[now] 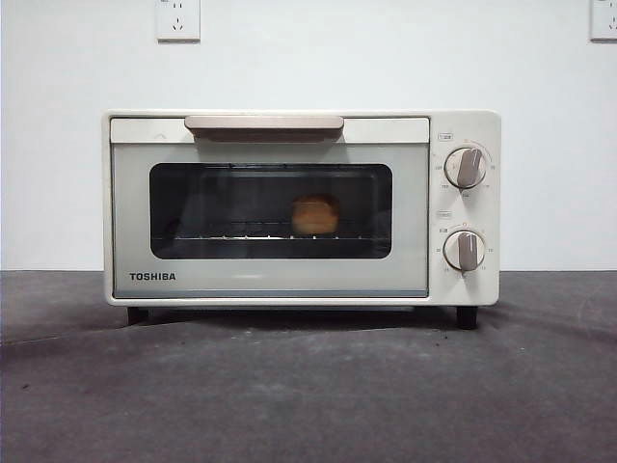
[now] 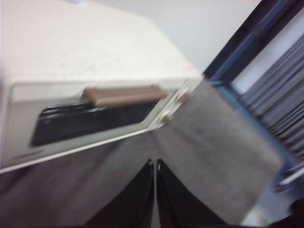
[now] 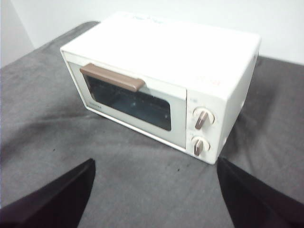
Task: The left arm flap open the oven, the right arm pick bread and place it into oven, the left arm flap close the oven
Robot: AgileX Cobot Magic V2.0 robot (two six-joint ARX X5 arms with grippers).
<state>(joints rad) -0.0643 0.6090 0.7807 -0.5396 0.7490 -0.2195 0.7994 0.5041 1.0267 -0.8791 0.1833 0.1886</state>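
Note:
The cream-white TOSHIBA oven point(image 1: 289, 207) stands on the dark table with its door shut and its beige handle point(image 1: 263, 124) at the top. The golden bread point(image 1: 315, 214) sits on the wire rack behind the glass, right of the middle. The oven also shows in the left wrist view point(image 2: 90, 71) and the right wrist view point(image 3: 161, 80). My left gripper point(image 2: 155, 164) is shut and empty, in front of the oven and apart from it. My right gripper point(image 3: 154, 164) is open wide and empty, well back from the oven. Neither arm shows in the front view.
The oven's two beige knobs point(image 1: 466, 167) are on its right side. A white wall with two sockets point(image 1: 178, 19) stands behind. The grey cloth point(image 1: 308, 386) covers the table in front of the oven. A dark frame point(image 2: 242, 38) stands beyond the table in the left wrist view.

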